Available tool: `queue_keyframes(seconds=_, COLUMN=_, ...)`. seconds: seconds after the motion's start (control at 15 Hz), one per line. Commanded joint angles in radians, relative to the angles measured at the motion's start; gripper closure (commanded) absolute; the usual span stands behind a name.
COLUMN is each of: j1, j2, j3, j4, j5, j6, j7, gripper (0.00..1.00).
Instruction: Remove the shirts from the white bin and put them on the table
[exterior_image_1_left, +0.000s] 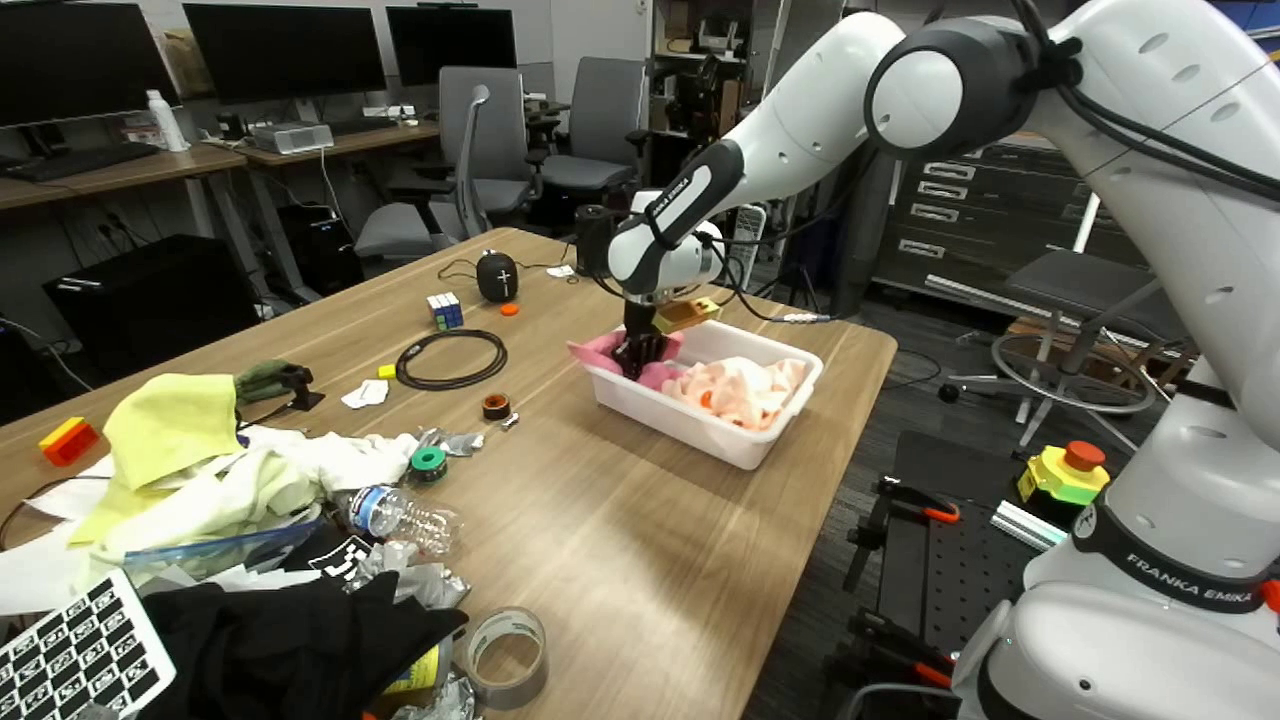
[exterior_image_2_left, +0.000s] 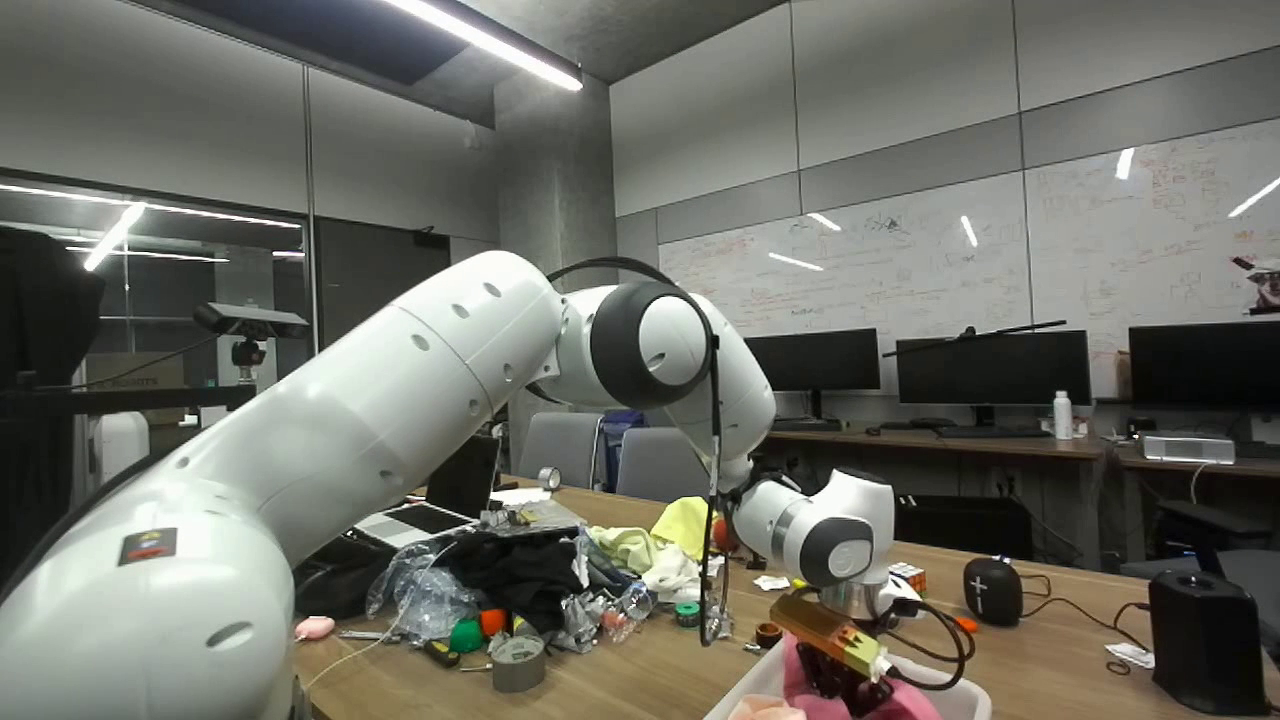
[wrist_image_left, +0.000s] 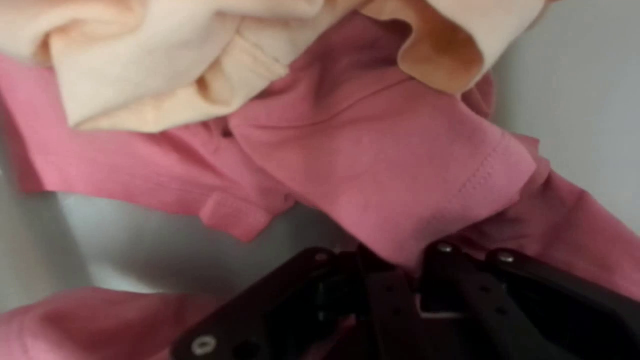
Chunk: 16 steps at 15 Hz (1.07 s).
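A crumpled pink shirt (wrist_image_left: 380, 155) lies in the white bin (exterior_image_1_left: 680, 422) near a corner of the counter (exterior_image_1_left: 640, 540); a fold points into the claw (wrist_image_left: 412, 267), which clenches it. Its long axis is unclear. Gray chairs (exterior_image_1_left: 605, 105) stand past the far edge. A peach shirt (wrist_image_left: 150, 65) partly covers the pink; an exterior view crops the bin (exterior_image_2_left: 745, 683).

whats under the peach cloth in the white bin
Pink cloth: it shows in the wrist view, sticking out from beneath the peach cloth. Anything else beneath it in the white bin is covered and cannot be seen.
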Motion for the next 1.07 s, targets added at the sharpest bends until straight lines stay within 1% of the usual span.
queue_keyframes(seconds=0.0, j1=-0.013, j2=-0.049, j3=0.012, j4=-0.032, j5=0.002, j6=0.022, j7=0.003, gripper=0.98)
queue_keyframes(seconds=0.07, j1=-0.012, j2=-0.072, j3=0.01, j4=-0.049, j5=0.002, j6=0.025, j7=0.004, gripper=0.93)
queue_keyframes(seconds=0.27, j1=-0.007, j2=-0.158, j3=0.0, j4=-0.105, j5=-0.002, j6=0.025, j7=0.015, gripper=0.91)
queue_keyframes(seconds=0.6, j1=0.024, j2=-0.379, j3=-0.021, j4=-0.261, j5=-0.023, j6=0.047, j7=0.021, gripper=0.94)
queue_keyframes(seconds=0.73, j1=0.047, j2=-0.464, j3=-0.033, j4=-0.318, j5=-0.042, j6=0.058, j7=0.028, gripper=0.92)
queue_keyframes(seconds=1.0, j1=0.103, j2=-0.62, j3=-0.049, j4=-0.416, j5=-0.107, j6=0.068, j7=0.057, gripper=0.93)
